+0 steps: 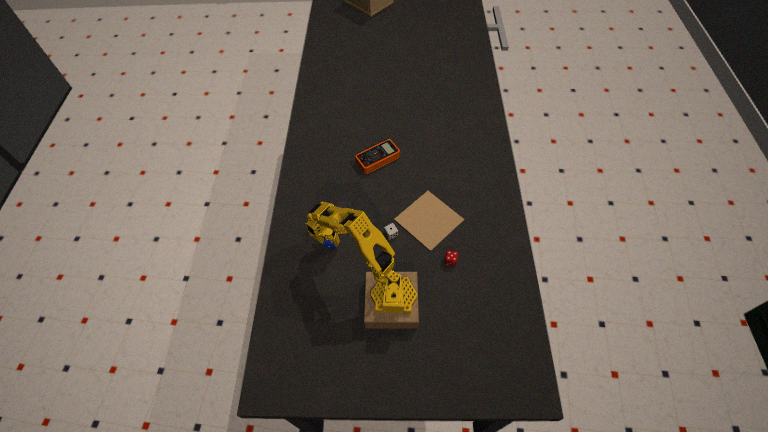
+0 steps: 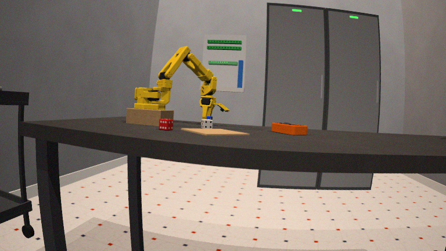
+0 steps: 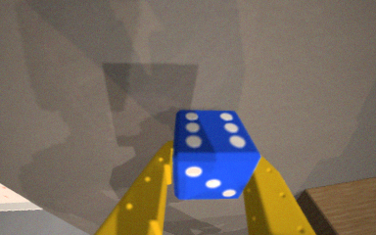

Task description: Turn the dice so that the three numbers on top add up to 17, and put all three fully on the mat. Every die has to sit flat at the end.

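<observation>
Left of the mat (image 1: 428,219), off it, blue die (image 3: 213,153) sits clamped between the gripper (image 3: 211,183) fingers, six and three faces showing at the wrist. White die (image 1: 390,230) lies just beside the mat's near-left edge; red die (image 1: 451,257) near, also off. Risk: die twists or slips during transfer, landing tilted or wrong face up.

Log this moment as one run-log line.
gripper: shut on blue die | white die: beside mat, off it | red die: off mat | dice on mat: none
</observation>
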{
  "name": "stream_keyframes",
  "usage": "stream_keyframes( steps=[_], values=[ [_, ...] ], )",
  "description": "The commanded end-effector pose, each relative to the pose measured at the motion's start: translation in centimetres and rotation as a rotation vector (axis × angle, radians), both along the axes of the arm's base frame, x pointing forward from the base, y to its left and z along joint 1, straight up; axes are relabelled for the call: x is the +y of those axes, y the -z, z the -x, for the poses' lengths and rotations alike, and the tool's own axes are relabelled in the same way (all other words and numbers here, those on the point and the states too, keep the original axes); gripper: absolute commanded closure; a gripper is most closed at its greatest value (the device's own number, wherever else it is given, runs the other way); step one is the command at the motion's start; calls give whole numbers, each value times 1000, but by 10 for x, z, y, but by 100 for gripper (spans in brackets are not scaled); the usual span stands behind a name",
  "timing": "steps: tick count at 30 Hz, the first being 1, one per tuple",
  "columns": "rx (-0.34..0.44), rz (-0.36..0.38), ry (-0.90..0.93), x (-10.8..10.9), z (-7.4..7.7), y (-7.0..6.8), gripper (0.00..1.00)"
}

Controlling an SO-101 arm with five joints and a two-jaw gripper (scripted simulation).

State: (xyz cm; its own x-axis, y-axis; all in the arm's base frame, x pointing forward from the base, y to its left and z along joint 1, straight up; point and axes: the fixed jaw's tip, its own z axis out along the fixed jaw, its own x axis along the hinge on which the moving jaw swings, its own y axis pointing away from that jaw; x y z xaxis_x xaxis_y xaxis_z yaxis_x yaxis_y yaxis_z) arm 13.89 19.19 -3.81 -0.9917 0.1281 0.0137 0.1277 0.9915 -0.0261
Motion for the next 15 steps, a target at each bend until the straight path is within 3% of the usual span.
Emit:
stream_keyframes(
  steps=[1, 15],
  values=[
    [-3, -6, 1, 0, -2, -11, 100],
    [-3, -6, 1, 0, -3, -44, 100]
  ],
)
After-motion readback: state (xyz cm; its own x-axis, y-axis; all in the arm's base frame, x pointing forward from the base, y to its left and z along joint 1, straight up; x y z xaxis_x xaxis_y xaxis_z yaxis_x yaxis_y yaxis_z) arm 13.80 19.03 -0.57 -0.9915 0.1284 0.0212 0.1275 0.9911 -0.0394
